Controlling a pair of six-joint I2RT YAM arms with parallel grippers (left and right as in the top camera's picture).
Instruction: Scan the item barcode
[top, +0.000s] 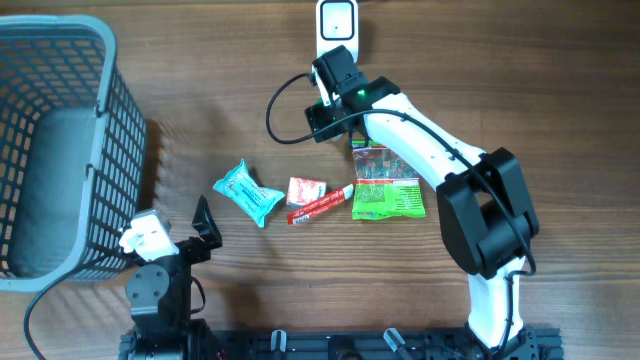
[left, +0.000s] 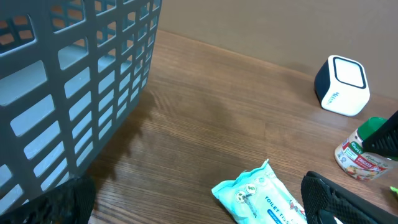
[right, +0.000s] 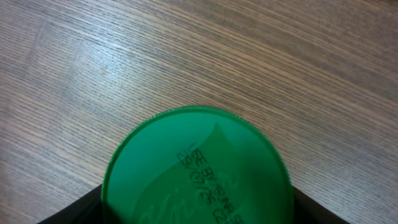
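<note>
A jar with a green lid (right: 199, 168) is seen standing upright on the wooden bench (top: 200, 80), just in front of the white scanner (top: 338, 22) at the far edge. The right gripper (top: 338, 120) is placed over the jar, with its jaws on either side of the lid; whether they are pressed against it cannot be told. Dark stamped print, seemingly a date code, is carried across the lid, but only partly legible. A red and white label is wrapped round the jar, its words too small to be read.

The left gripper (left: 196, 208) is held wide apart and empty beside the grey basket (top: 125, 140). A teal wipes packet (top: 247, 192), on which "TOILET" can be read, is laid near mid-bench, with a small red and white packet (top: 305, 188), a red tube (top: 320, 207) and a green bag (top: 387, 185) to its right.
</note>
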